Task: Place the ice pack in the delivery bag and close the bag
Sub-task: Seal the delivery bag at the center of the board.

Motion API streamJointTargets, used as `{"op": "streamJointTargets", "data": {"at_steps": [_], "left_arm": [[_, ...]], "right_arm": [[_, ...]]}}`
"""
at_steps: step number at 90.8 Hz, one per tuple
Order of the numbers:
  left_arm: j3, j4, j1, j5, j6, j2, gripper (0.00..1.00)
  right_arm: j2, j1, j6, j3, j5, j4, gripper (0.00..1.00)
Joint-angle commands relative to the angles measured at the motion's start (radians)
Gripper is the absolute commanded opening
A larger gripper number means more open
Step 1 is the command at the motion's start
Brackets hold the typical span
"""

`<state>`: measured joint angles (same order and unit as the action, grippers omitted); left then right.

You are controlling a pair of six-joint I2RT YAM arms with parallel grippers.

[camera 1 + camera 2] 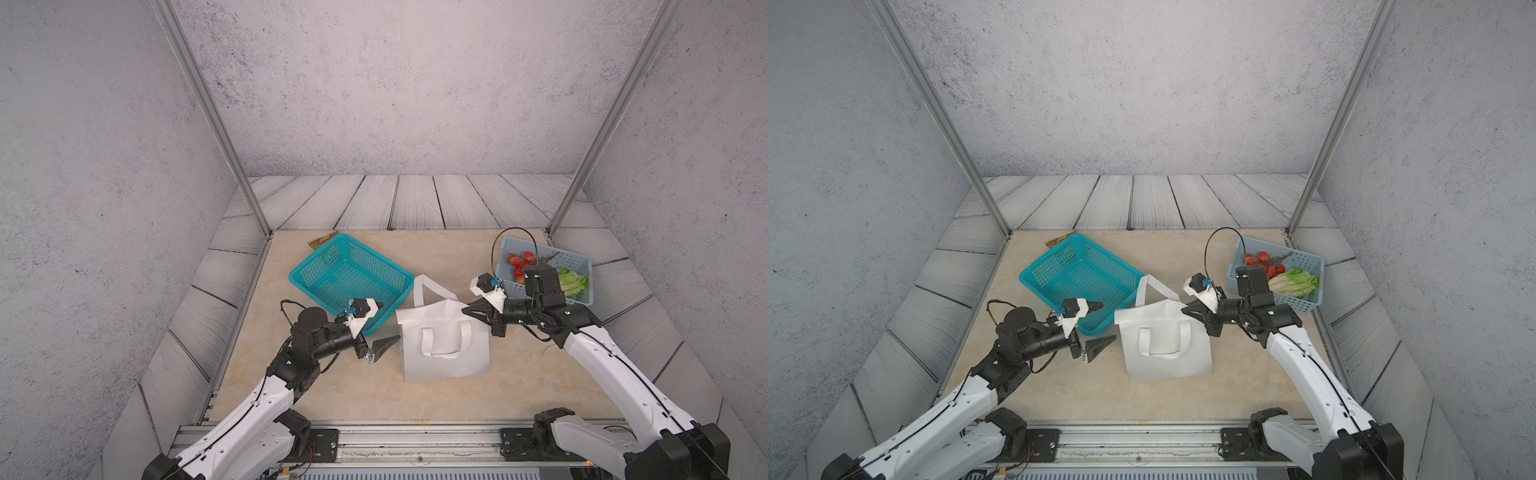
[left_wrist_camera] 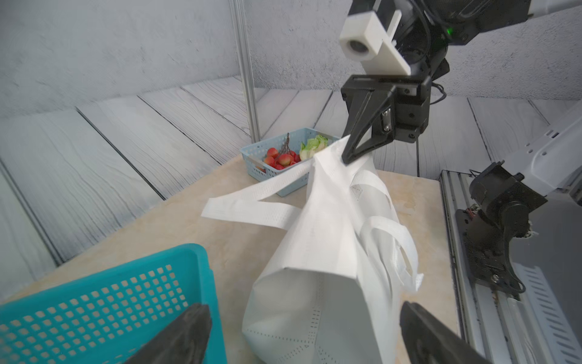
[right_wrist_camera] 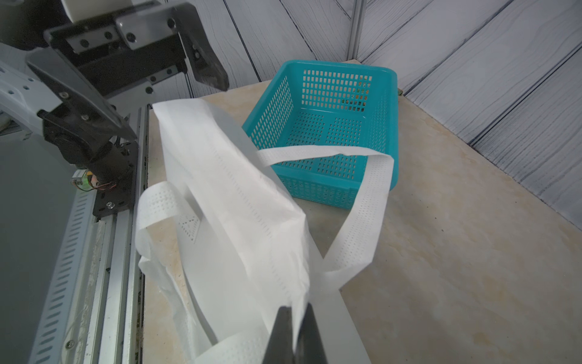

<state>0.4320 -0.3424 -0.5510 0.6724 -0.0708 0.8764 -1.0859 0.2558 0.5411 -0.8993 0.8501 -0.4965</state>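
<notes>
In a top view, the left gripper, left of centre, gapes wide; the right gripper, right of centre, is clamped onto the delivery bag's corner.

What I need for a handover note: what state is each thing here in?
delivery bag: standing up, body opened out, one top corner pinched up.
right gripper: shut on the delivery bag's corner.
left gripper: open, holding nothing, beside the delivery bag.
teal basket: upright, nothing seen inside.
light-blue basket: upright, holds red fruit and lettuce.
</notes>
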Motion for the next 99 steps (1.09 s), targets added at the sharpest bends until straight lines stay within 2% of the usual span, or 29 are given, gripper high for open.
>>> {"op": "streamJointTargets", "data": {"at_steps": [1,5,21,36,43,49,64,79,99], "left_arm": [[-0.015,-0.124,-0.083,-0.067,0.032,0.085,1.0],[-0.001,-0.16,-0.093,-0.1,0.04,0.131,1.0],[0.056,-0.265,-0.106,-0.091,0.067,0.286,1.0],[0.042,-0.303,-0.107,-0.123,0.071,0.334,0.94],[0.037,-0.329,-0.106,-0.128,0.09,0.346,0.87],[0.047,-0.327,-0.106,-0.116,0.101,0.354,0.86],[0.017,-0.323,-0.08,-0.171,0.095,0.279,0.94],[-0.03,-0.248,-0.018,-0.161,0.058,0.156,0.99],[0.004,-0.284,-0.015,-0.055,0.069,0.252,1.0]], "right_arm": [[0.001,0.001,-0.017,0.028,0.024,-0.04,0.0],[0.003,0.002,-0.018,0.03,0.026,-0.039,0.0],[0.007,0.001,-0.019,0.028,0.028,-0.036,0.0],[0.014,0.001,-0.014,0.028,0.024,-0.043,0.0],[0.012,0.001,-0.013,0.03,0.032,-0.043,0.0],[0.013,0.001,-0.012,0.031,0.035,-0.043,0.0],[0.018,0.001,-0.002,0.022,0.026,-0.062,0.0],[0.029,0.002,-0.004,0.028,0.032,-0.067,0.0],[0.014,0.001,-0.012,0.025,0.059,-0.055,0.0]]}}
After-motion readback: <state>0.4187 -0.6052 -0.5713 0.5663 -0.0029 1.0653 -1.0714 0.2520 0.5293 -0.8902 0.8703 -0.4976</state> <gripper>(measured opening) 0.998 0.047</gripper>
